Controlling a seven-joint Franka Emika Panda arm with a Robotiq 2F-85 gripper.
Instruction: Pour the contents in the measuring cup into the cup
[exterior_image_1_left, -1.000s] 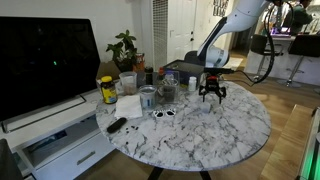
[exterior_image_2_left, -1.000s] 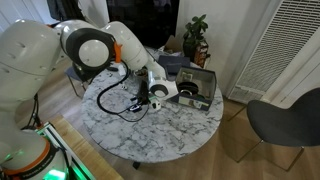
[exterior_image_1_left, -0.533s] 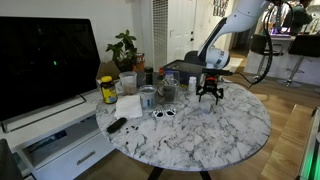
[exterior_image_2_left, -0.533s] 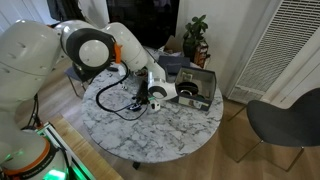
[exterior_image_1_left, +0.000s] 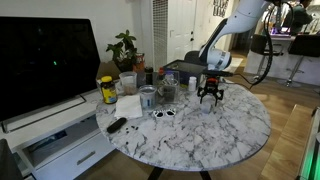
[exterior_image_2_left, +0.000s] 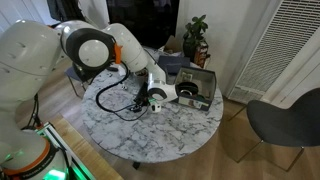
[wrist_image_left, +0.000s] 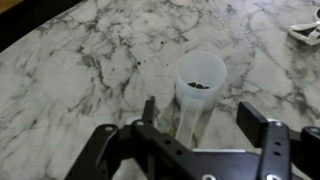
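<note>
1. A round table (exterior_image_1_left: 222, 132) with a white marble top veined in grey stands on a wood floor; in an exterior view a dark TV (exterior_image_1_left: 45, 62) sits on a white stand (exterior_image_1_left: 55, 135) beside it, with a plant (exterior_image_1_left: 125, 45) behind.
2. In an exterior view the table is bordered by a white louvred door (exterior_image_2_left: 280, 45) and a grey chair (exterior_image_2_left: 285, 120); a black cable (exterior_image_2_left: 120, 100) loops over the marble.
3. Counted: one arm (exterior_image_1_left: 235, 22); one TV; one plant; at least two chairs; one yellow-lidded jar (exterior_image_1_left: 107, 90); one black remote (exterior_image_1_left: 117, 125); one white cloth (exterior_image_1_left: 128, 105); one dark tray (exterior_image_2_left: 196, 90); the smaller clutter by the jar is too small to count.
4. The measuring cup (wrist_image_left: 201, 85) is one small, tapered, translucent white plastic cup; it stands upright on bare marble, with a thin layer of dark grains at its bottom.
5. In both exterior views the gripper (exterior_image_1_left: 210, 96) points at a slant, just above the table near its middle.
6. In the wrist view the gripper (wrist_image_left: 198, 110) has its black fingers (wrist_image_left: 150, 108) spread wide; the measuring cup stands between them, with a gap on each side, and its base is visible on the marble.
</note>
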